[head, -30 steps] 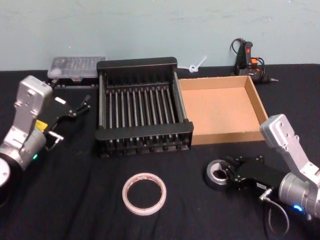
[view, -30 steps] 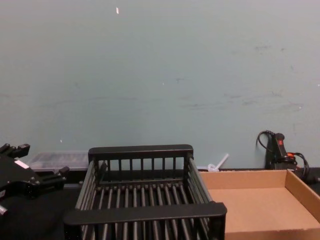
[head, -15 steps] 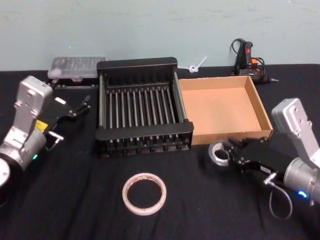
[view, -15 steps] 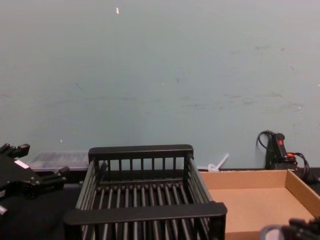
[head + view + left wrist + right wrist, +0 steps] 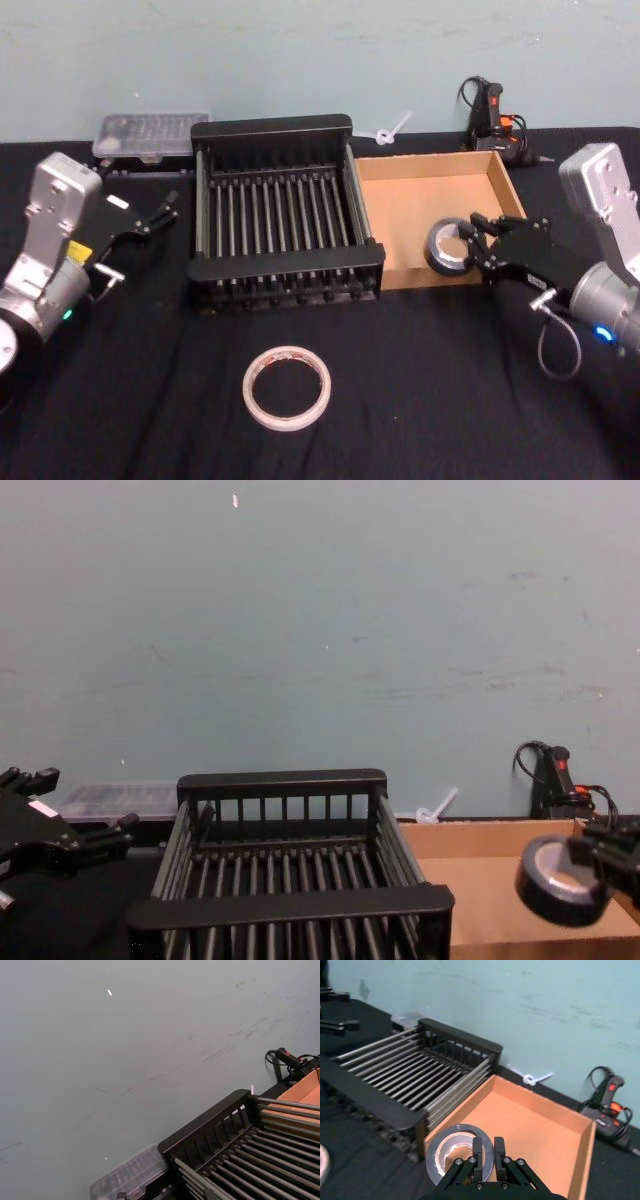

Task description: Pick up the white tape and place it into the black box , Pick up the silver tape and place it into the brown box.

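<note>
Above the near edge of the brown box (image 5: 440, 215), the right gripper (image 5: 474, 246) holds the silver tape (image 5: 446, 248) in the air, its fingers (image 5: 478, 1149) pinched together on the roll's rim. Left of that box stands the black box (image 5: 275, 200), touching it side by side. On the black cloth in front of the crate lies the white tape (image 5: 287, 387), flat and well apart from both. Far left, the left gripper (image 5: 158, 215) hangs beside the crate, its fingers apart.

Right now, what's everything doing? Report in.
Right gripper shut on silver tape, held over brown box. Left gripper parked beside black box. White tape lies on table.
</note>
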Controlling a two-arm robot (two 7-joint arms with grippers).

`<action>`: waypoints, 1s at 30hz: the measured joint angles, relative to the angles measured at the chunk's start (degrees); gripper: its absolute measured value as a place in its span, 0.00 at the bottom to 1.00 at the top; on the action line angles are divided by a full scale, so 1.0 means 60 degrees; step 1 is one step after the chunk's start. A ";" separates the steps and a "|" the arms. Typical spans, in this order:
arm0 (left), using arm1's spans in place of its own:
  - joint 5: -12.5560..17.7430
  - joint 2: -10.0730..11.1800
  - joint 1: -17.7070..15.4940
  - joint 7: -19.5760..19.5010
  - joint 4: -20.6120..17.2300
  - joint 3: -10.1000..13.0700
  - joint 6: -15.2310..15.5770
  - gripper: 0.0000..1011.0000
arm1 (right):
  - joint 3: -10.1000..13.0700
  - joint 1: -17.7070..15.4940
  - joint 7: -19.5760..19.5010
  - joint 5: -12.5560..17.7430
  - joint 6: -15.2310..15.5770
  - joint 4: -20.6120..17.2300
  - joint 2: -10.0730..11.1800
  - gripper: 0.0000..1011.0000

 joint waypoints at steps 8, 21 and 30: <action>0.0000 0.0000 0.0000 0.0000 0.0000 0.0000 0.0000 0.99 | 0.0012 0.0719 -0.0056 -0.0300 -0.0157 0.0677 -0.0324 0.14; 0.0001 0.0000 0.0000 0.0000 0.0000 0.0000 0.0000 0.99 | -0.0173 0.2046 0.0041 -0.0416 -0.0089 0.2143 -0.1061 0.14; 0.0000 0.0000 -0.0001 0.0000 0.0000 0.0000 0.0000 0.99 | -0.0378 0.2939 0.0000 -0.0582 0.0134 0.3253 -0.1537 0.14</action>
